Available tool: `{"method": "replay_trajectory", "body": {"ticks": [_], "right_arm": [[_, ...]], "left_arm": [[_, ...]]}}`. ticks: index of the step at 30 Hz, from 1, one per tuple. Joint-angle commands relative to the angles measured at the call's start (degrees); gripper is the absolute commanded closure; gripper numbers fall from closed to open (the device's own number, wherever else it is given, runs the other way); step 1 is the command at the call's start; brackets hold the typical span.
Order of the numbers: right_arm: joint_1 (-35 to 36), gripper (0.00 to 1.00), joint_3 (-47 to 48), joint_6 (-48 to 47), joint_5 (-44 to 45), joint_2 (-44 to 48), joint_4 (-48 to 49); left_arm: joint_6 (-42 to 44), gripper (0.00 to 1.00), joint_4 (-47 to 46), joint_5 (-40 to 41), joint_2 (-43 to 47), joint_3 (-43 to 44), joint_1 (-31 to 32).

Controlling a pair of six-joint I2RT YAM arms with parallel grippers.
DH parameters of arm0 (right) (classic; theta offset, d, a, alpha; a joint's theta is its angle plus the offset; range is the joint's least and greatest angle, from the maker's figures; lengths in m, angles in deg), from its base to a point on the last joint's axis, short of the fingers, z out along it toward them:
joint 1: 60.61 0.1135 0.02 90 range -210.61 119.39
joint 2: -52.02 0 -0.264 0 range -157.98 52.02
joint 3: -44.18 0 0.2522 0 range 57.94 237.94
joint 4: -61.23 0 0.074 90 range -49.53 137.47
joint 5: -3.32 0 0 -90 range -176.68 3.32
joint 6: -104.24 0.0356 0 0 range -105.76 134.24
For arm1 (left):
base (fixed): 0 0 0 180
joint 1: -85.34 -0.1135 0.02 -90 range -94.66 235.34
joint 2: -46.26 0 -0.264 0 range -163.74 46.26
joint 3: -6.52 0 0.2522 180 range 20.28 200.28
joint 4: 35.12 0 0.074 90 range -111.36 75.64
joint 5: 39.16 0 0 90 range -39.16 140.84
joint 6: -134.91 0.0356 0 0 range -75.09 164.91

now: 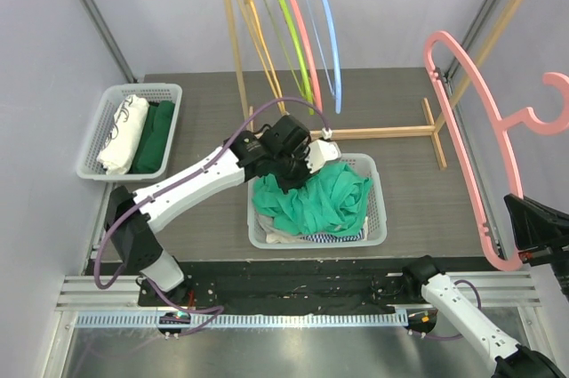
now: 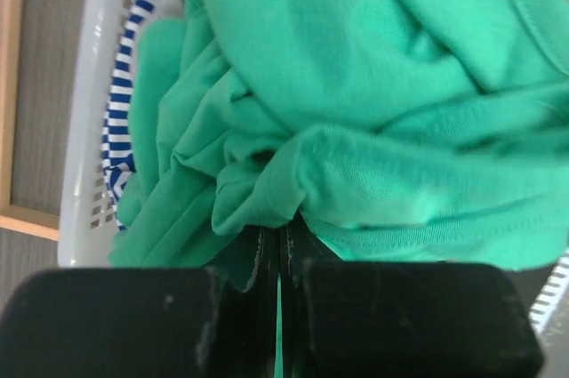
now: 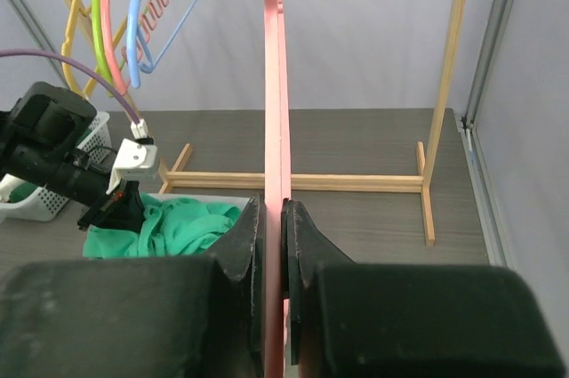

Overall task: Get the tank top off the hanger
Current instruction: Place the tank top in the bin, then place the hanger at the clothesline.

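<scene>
The green tank top [image 1: 324,196] lies bunched in the white basket [image 1: 379,209] at the table's middle, off the hanger. My left gripper [image 1: 300,171] is down at the basket's far left side and shut on a fold of the tank top [image 2: 373,84], with cloth pinched between its fingers [image 2: 267,253]. The bare pink hanger [image 1: 471,129] is held up at the right by my right gripper [image 1: 526,249], which is shut on its bar [image 3: 273,84]. The right gripper [image 3: 274,211] is apart from the tank top [image 3: 178,222].
A wooden clothes rack [image 1: 238,49] with several coloured hangers [image 1: 307,36] stands behind the basket. A second white basket [image 1: 169,89] with white and dark green clothes sits at the far left. A blue-striped garment [image 2: 120,120] lies under the tank top.
</scene>
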State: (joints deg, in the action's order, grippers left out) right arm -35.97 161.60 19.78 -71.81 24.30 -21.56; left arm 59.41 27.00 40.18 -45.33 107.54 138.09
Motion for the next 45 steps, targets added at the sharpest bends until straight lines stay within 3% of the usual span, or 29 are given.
{"method": "replay_trajectory", "body": {"ticks": [1,5,11,13,14,16,17,23,31,34,40,45], "right_arm": [[0.14,0.99,2.86,-0.36,2.44,-4.88,-1.62],[0.05,0.99,4.18,1.66,4.54,-9.01,-4.26],[0.14,0.99,2.52,2.46,6.74,-12.09,-3.57],[0.14,0.99,1.46,2.46,6.66,-12.96,-2.43],[0.14,0.99,1.2,2.46,6.22,-13.32,-1.98],[0.14,0.99,0.67,2.28,5.61,-13.93,-0.75],[0.14,0.99,0.58,2.11,5.43,-14.54,-0.32],[0.05,0.99,0.06,0.61,5.52,-17.01,3.29],[0.14,0.99,0.93,-0.53,4.29,-23.07,9.97],[0.05,0.99,1.81,-0.88,3.59,-26.31,11.9],[0.05,0.99,7.43,-1.85,5.34,-32.73,13.57],[0.05,0.99,13.06,-3.87,7.27,-38.27,15.15]], "left_arm": [[4.47,1.0,-3.45,0.81,-1.3,-5.42,-0.37],[6.33,1.0,-1.25,0.55,-4.73,-7.28,-0.37],[8.52,0.99,-7.31,3.52,-7.2,-14.57,-0.37],[10.19,0.89,-8.89,4.5,-7.2,-16.86,-0.37],[10.72,0.66,-9.24,5.29,-7.11,-17.39,-0.37],[10.99,0.3,-9.94,5.56,-6.5,-18.27,-0.37],[10.73,0.01,-10.12,5.73,-5.97,-18.36,-0.37],[7.56,0.0,-5.56,6.78,-3.25,-12.65,-0.37],[-0.08,0.0,7.97,12.5,-2.37,5.53,-0.28],[-1.84,0.01,11.14,11.11,-0.35,10.02,-0.19],[-1.76,0.01,16.23,6.44,4.75,17.23,0.6],[0.88,0.0,17.56,12.85,7.39,23.29,2.62]]}}
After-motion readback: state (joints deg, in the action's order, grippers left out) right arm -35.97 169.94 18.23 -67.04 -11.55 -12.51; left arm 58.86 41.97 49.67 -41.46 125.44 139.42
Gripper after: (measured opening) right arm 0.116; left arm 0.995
